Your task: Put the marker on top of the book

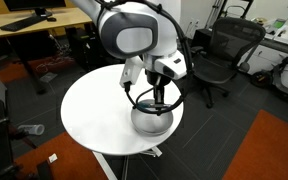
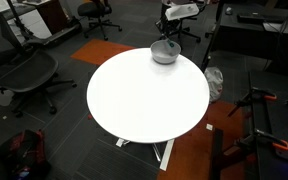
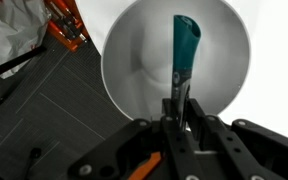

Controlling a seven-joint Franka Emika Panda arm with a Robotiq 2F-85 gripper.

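Observation:
The marker (image 3: 185, 50) is a slim dark teal stick. In the wrist view it stands out from my gripper (image 3: 180, 108) over the inside of the grey bowl (image 3: 134, 60). My gripper is shut on the marker's lower end. In an exterior view my gripper (image 1: 160, 98) is held above the bowl (image 1: 151, 122) at the near edge of the round white table (image 1: 94, 110). In an exterior view the bowl (image 2: 165, 52) sits at the table's far edge (image 2: 144, 100) under my gripper (image 2: 168, 40). No book is in view.
Black office chairs (image 1: 219, 50) (image 2: 24, 70) stand around the table. An orange tool (image 3: 66, 25) is on a black bench and a white bag (image 3: 9, 35) lies on the floor beside the table. Desks (image 1: 29, 25) stand at the back.

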